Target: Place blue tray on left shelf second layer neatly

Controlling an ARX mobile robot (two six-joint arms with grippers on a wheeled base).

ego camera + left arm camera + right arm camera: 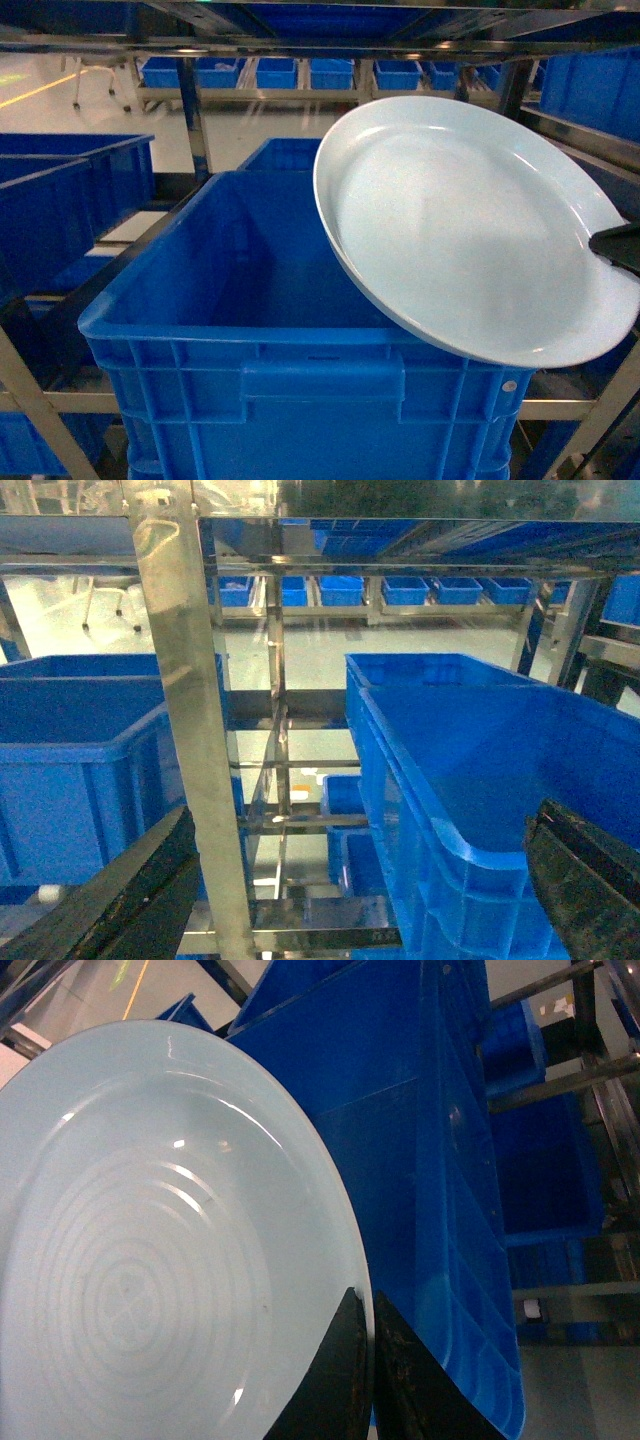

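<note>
Right pincer (370,1360) grips the blue tray (470,225) above a crate (250,300).

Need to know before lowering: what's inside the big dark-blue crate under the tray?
The large dark-blue plastic crate shows only bare walls and floor. Its right rear corner is hidden by the round pale-blue tray, held tilted by the right gripper.
</note>
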